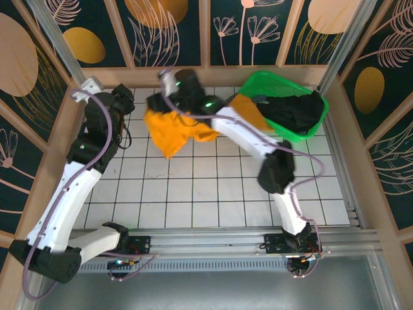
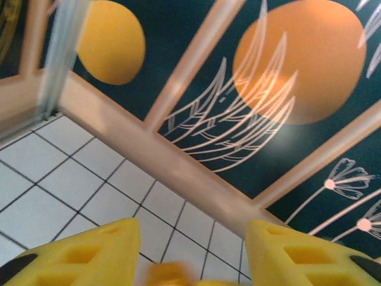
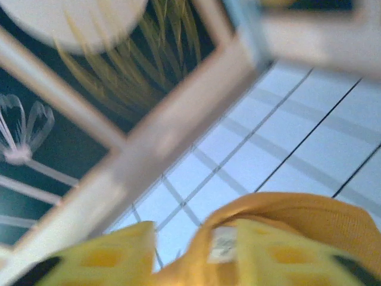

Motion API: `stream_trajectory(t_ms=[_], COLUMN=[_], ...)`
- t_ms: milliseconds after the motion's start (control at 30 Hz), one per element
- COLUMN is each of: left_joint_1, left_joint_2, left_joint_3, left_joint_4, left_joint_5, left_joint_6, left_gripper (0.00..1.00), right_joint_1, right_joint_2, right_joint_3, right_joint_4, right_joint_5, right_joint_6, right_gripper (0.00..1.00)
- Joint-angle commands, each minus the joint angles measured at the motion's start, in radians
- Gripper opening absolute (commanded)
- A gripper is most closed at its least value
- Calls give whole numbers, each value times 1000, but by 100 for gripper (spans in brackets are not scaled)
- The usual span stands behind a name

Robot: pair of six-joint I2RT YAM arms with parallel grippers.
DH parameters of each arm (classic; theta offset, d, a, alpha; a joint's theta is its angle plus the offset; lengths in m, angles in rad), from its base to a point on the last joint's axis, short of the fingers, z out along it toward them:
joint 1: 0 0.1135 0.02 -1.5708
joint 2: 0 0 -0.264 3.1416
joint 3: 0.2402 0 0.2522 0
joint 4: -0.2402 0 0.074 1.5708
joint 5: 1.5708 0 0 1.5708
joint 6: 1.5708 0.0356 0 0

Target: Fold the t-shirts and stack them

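Mustard-orange t-shirt [image 1: 169,132] is in the air, bunched in soft folds, above the far middle of the white tiled counter [image 1: 213,194]. Its collar and a white label [image 3: 223,244], too blurred to read, lie between the yellow latticed fingers [image 3: 119,256] of the right gripper [image 3: 196,241], which stand apart. A black t-shirt [image 1: 293,110] is heaped in the green mesh basket [image 1: 258,81] at the far right corner. The left gripper [image 2: 190,238] is spread too, close to the wooden rail [image 2: 178,173] along the far edge. Broad tiles nearer the arm bases lie open.
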Motion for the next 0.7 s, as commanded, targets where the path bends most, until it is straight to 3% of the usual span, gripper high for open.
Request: stream_trajectory(t_ms=[0, 167, 300, 467, 567, 667], left_joint_1=[-4, -4, -12, -37, -43, -42], left_joint_2=[-5, 27, 126, 250, 327, 375], left_joint_3=[-61, -169, -240, -311, -322, -337], left_joint_4=[-117, -95, -52, -37, -88, -125], left_joint_5=[-37, 212, 451, 503, 454, 378], left_joint_6=[-18, -19, -25, -50, -96, -144], left_gripper=[55, 64, 59, 48, 46, 53], right_joint_1=[-16, -105, -198, -296, -339, -389], right_joint_2=[-66, -244, -433, -652, -746, -804], right_joint_3=[54, -239, -562, -922, -1079, -1200], right_joint_4=[-57, -8, 23, 16, 1, -1], right_joint_5=[-62, 53, 202, 339, 386, 378], right_joint_6=[55, 62, 104, 143, 171, 204], right_gripper=[63, 63, 58, 56, 56, 58])
